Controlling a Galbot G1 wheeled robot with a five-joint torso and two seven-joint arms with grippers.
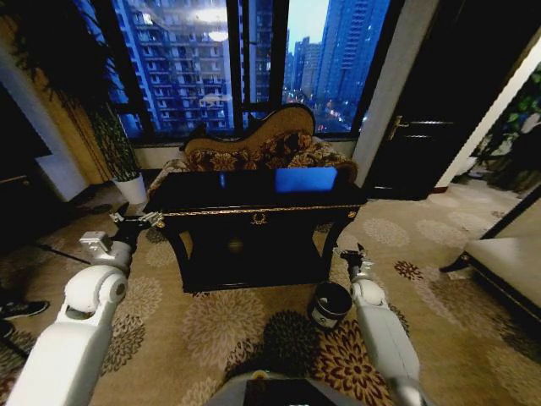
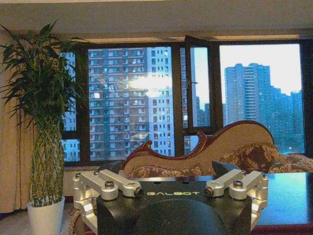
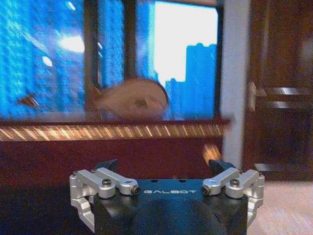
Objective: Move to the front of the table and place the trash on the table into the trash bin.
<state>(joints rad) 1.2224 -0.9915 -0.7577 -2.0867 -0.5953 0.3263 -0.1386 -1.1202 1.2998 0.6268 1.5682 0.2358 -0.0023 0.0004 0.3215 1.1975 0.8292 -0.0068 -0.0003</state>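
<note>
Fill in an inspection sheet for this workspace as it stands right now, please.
Surface: table, glossy black top reflecting the window.
Job's things: trash bin on the carpet by the table's front right leg; no trash discernible on the top.
Clutter: nothing seen.
Grippers: left gripper open, at the table's left end; right gripper open, low, beside the bin.
Cables: nothing seen.
Surroundings: sofa behind the table, potted plant left, windows, dark door right.

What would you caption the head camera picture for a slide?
Robot faces the black table, trash bin on the carpet by its right gripper, left gripper raised beside the tabletop.
</note>
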